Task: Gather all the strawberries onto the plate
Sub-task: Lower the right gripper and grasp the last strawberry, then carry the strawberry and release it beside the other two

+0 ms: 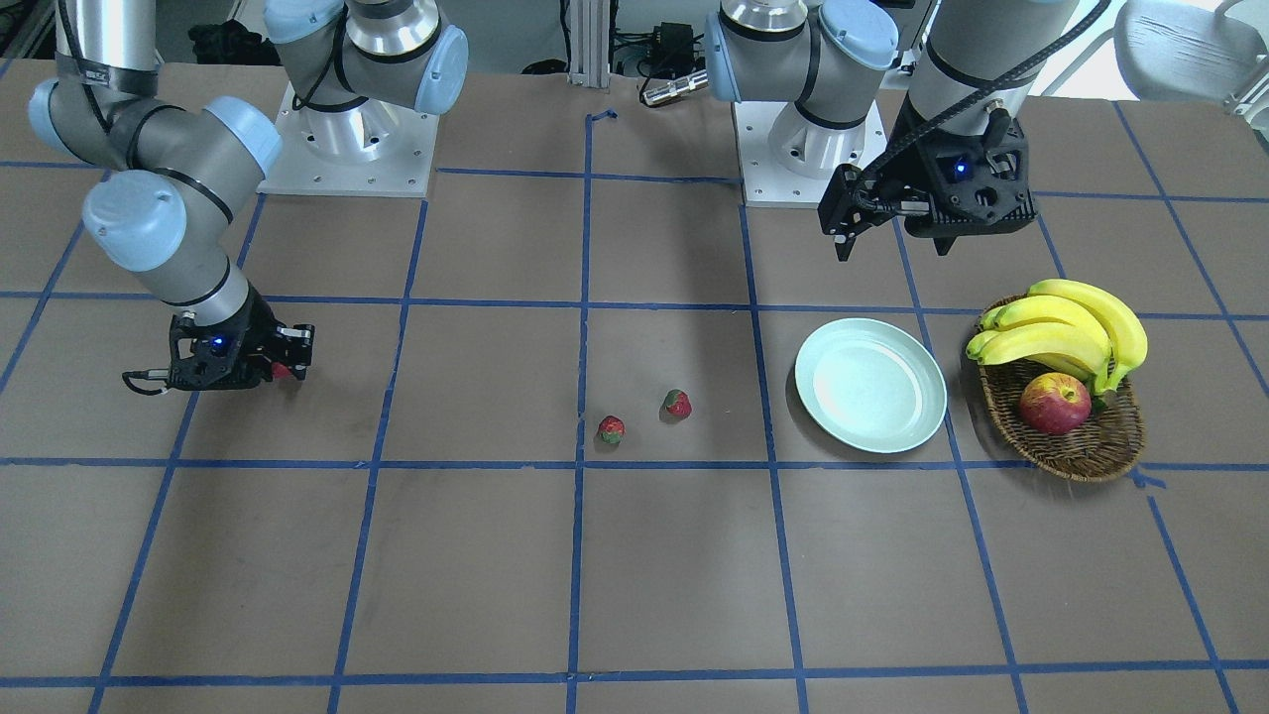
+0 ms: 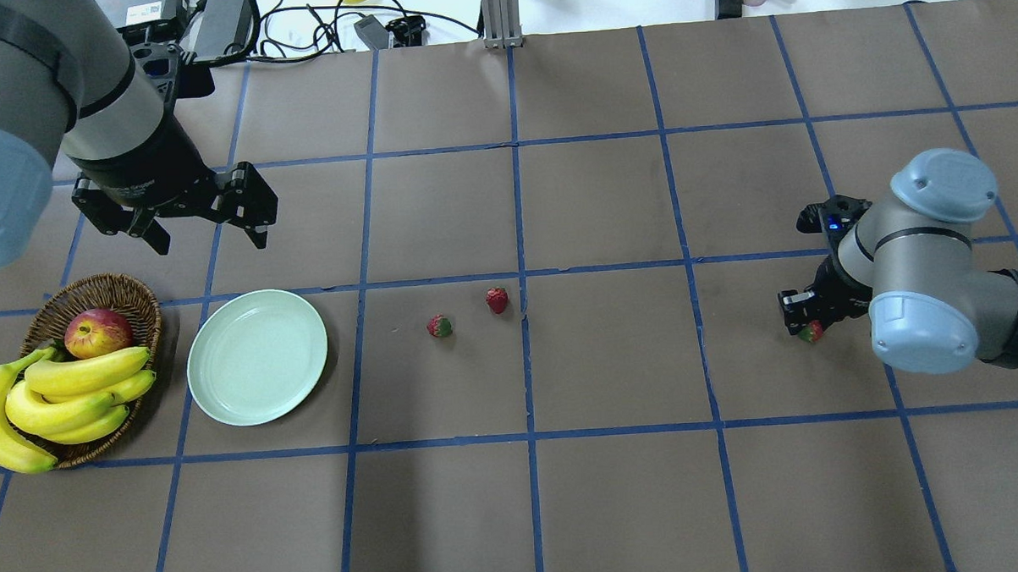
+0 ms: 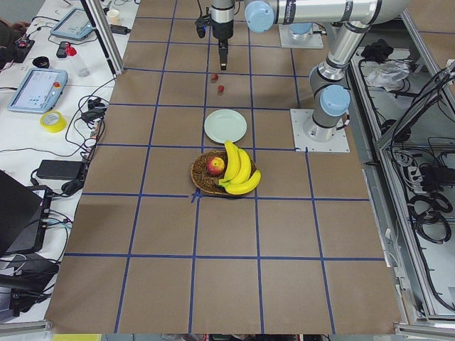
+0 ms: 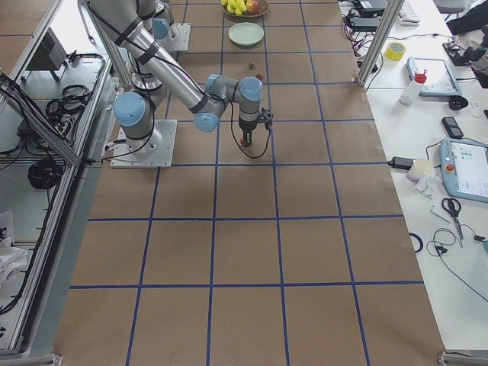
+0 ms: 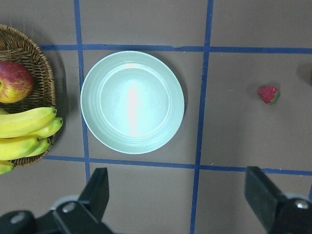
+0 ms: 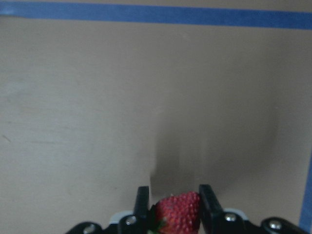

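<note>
A strawberry (image 6: 178,213) is pinched in the right end effector (image 6: 173,196), low at the desk (image 2: 618,485), well apart from the plate (image 2: 257,356); it should be lifted clear first. The left end effector (image 2: 209,235) is spread, empty.

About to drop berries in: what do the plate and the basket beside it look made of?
The plate looks like smooth, glossy plastic or glazed ceramic in pale mint green; a bright streak of reflected light runs across its middle, but the look alone does not settle which. The basket is brown woven wicker, matte, with crossing strands visible in its wall.
</note>
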`<control>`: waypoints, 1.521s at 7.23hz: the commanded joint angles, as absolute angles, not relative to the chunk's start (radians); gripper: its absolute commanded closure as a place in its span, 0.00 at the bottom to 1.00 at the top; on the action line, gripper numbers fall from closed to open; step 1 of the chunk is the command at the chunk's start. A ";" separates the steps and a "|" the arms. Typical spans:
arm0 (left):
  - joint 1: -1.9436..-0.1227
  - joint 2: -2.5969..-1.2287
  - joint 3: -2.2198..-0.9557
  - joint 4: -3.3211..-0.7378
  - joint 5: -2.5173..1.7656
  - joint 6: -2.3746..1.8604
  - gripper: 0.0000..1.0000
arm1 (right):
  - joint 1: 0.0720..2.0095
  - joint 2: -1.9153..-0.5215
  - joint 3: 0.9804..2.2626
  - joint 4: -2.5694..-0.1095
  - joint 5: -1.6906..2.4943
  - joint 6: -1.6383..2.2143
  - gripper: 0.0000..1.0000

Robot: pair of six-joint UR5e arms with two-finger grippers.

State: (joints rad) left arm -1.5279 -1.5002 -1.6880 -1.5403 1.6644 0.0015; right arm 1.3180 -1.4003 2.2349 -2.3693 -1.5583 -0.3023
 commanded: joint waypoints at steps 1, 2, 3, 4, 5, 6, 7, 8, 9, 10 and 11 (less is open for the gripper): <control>-1.528 -1.500 -1.687 -1.540 1.664 0.002 0.00 | 1.591 -1.384 2.124 -2.271 -1.546 0.015 0.97; -1.528 -1.500 -1.687 -1.540 1.664 0.002 0.00 | 1.677 -1.364 2.059 -2.231 -1.533 0.167 0.97; -1.526 -1.499 -1.687 -1.542 1.667 0.002 0.00 | 1.768 -1.344 2.024 -2.238 -1.481 0.311 0.98; -1.528 -1.499 -1.687 -1.540 1.667 0.002 0.00 | 1.848 -1.310 2.004 -2.255 -1.448 0.440 0.98; -1.528 -1.499 -1.689 -1.540 1.667 0.002 0.00 | 1.909 -1.287 1.967 -2.260 -1.430 0.519 0.98; -1.528 -1.499 -1.687 -1.540 1.667 0.002 0.00 | 1.955 -1.249 1.921 -2.261 -1.427 0.622 0.98; -1.528 -1.499 -1.689 -1.540 1.667 0.002 0.00 | 2.015 -1.214 1.878 -2.269 -1.427 0.687 0.98; -1.528 -1.500 -1.689 -1.540 1.667 0.002 0.00 | 2.051 -1.163 1.840 -2.301 -1.425 0.786 0.98; -1.528 -1.499 -1.687 -1.539 1.667 0.002 0.00 | 2.089 -1.108 1.810 -2.337 -1.428 0.837 0.98; -1.528 -1.500 -1.687 -1.536 1.667 0.002 0.00 | 2.095 -1.091 1.804 -2.338 -1.430 0.845 0.98; -1.528 -1.500 -1.687 -1.536 1.666 0.002 0.00 | 2.101 -1.088 1.804 -2.338 -1.428 0.880 0.96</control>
State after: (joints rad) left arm -1.5278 -1.4999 -1.6876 -1.5367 1.6672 0.0015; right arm 2.0875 -1.1052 1.8121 -2.3317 -1.4285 0.8389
